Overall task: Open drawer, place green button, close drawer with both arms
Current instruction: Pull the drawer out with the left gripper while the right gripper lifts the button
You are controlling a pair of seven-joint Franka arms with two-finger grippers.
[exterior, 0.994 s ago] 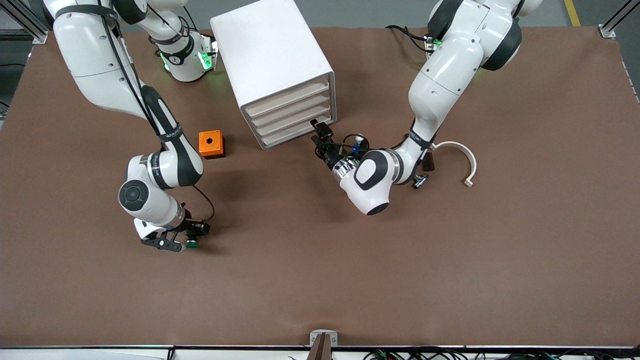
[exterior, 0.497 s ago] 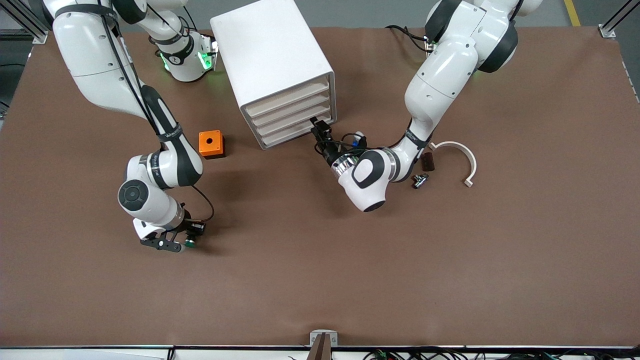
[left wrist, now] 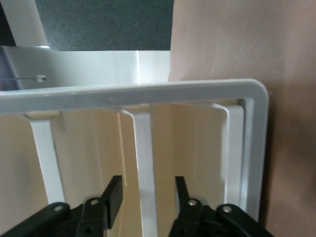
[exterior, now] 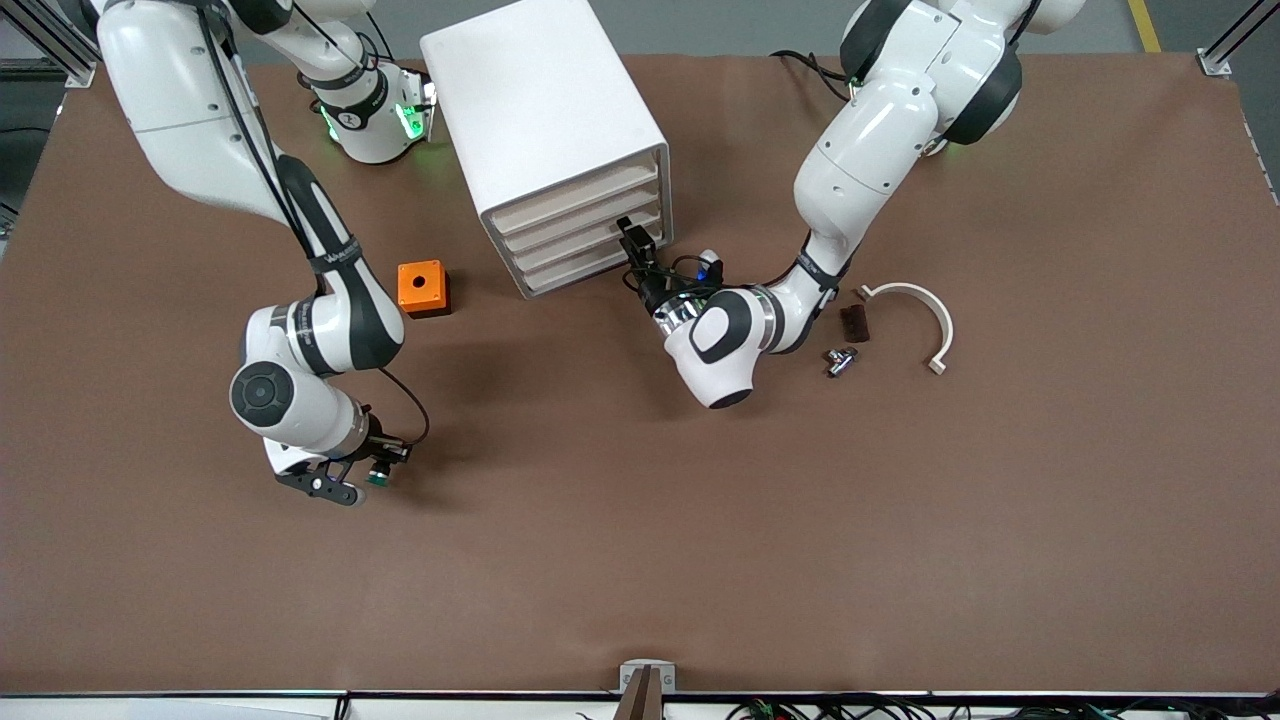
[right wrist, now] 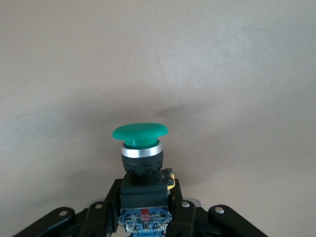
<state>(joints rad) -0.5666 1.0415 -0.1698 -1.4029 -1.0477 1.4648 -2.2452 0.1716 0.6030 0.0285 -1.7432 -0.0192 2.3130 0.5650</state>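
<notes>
The white cabinet (exterior: 545, 110) stands toward the robots' bases with all four cream trays pushed in. The drawer (exterior: 578, 268) is the second from the bottom. My left gripper (exterior: 634, 243) is open at the cabinet's front corner, level with the lower trays. In the left wrist view its fingers (left wrist: 113, 193) straddle a white strip (left wrist: 144, 148) of the cabinet's front (left wrist: 148, 91). My right gripper (exterior: 366, 473) is shut on the button (exterior: 379, 478), held just above the table toward the right arm's end. The right wrist view shows the button's green cap (right wrist: 140, 132) sticking out past the right gripper (right wrist: 146, 200).
An orange box with a hole (exterior: 422, 287) sits beside the cabinet toward the right arm's end. Toward the left arm's end lie a white curved part (exterior: 925, 305), a dark brown piece (exterior: 855, 322) and a small metal part (exterior: 839, 360).
My left gripper has moved in toward the cabinet's front. My right gripper has shifted slightly with the button in it.
</notes>
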